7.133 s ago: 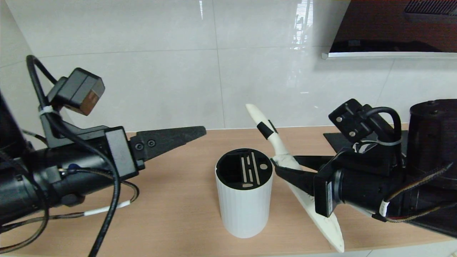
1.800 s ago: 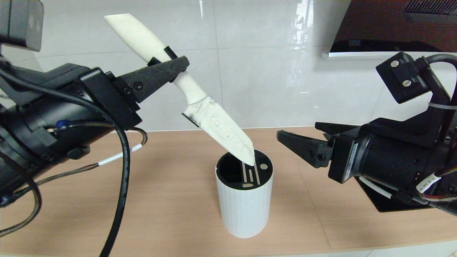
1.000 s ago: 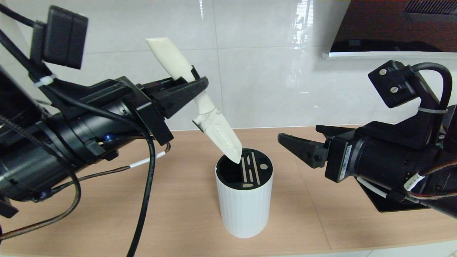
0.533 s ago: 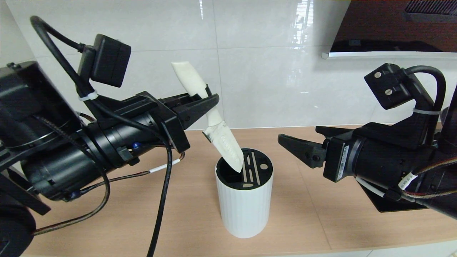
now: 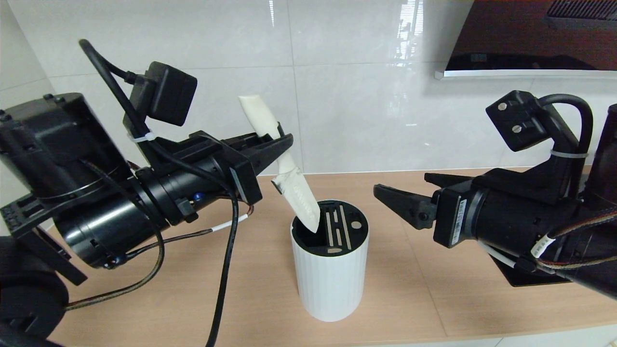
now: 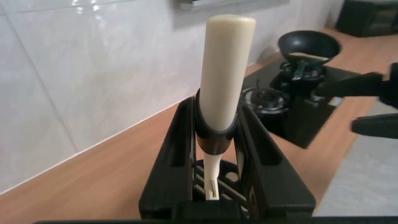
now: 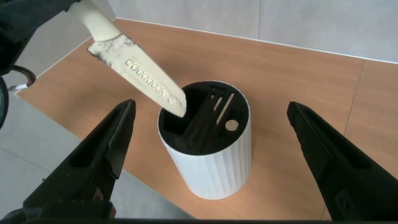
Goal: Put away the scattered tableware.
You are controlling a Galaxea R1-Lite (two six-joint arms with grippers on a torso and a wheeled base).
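Head view. We see the left gripper (image 5: 282, 142) at 10 o'clock of the white ribbed holder (image 5: 330, 274), its fingers (image 5: 270, 144) clenched on the handle of the cream knife (image 5: 291, 178). The knife points steeply down, and its tip sits just inside the wide open compartment on the 9 o'clock side of the holder's black top, clear of the narrow slots beside it.

Half a second ago the tip rested at the compartment's edge by the slots; since then the left arm has drawn nearer the holder and the blade has sunk lower. Seven seconds ago the right gripper (image 5: 400, 183) held the knife low over the bench (image 5: 409, 270). That gripper now hangs at 3 o'clock of the holder, its fingers spread and grasping nothing.

Left wrist view. We look down the knife handle (image 6: 224, 68), gripped at its dark collar by the left gripper (image 6: 214, 124), with the holder's slots (image 6: 217, 180) beneath. Beyond lie a stove (image 6: 280, 102) and a pan (image 6: 309, 46).

Right wrist view. We see the blade (image 7: 134, 65) from the side, its tip at the compartment's rim, and the holder (image 7: 208, 162) between the parted fingers (image 7: 106, 155) of the right gripper (image 7: 210, 107).
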